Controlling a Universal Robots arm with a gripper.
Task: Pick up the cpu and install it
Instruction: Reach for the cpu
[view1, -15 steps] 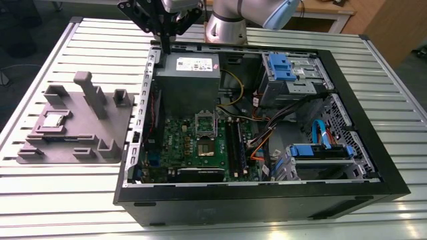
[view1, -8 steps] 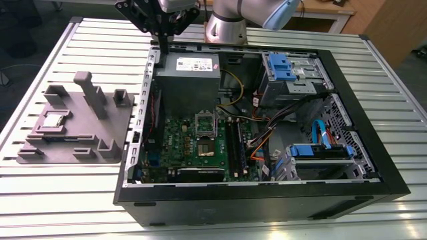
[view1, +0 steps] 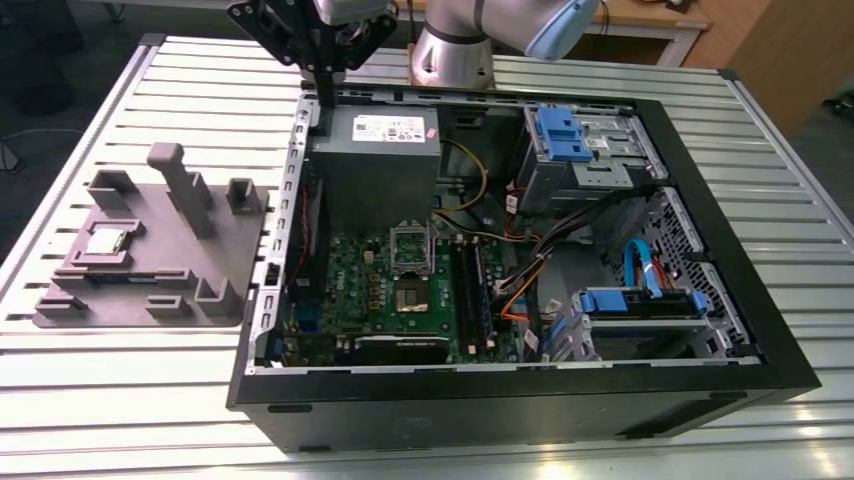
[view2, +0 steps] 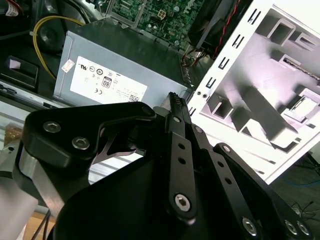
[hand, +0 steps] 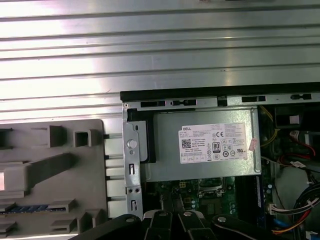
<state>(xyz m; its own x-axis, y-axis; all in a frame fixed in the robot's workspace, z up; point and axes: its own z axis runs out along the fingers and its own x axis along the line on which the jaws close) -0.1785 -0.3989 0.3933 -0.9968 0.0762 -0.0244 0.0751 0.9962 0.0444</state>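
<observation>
Over a corner of the open computer case (view1: 534, 400), beside the power supply (view1: 380, 160), our gripper (view1: 324, 78) hung with its fingers pressed together and nothing between them. We saw the cpu (view1: 107, 240) lying flat in a recess of the grey fixture tray (view1: 234, 255), well apart from the gripper and outside the case. We judged it light, stiff and fragile underneath, best taken by two opposite edges, never the faces.

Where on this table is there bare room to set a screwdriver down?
In the exterior view, bare table slats lie nearer the camera than the grey tray, and beyond it too. The tray and the cable-filled open case are crowded.
</observation>
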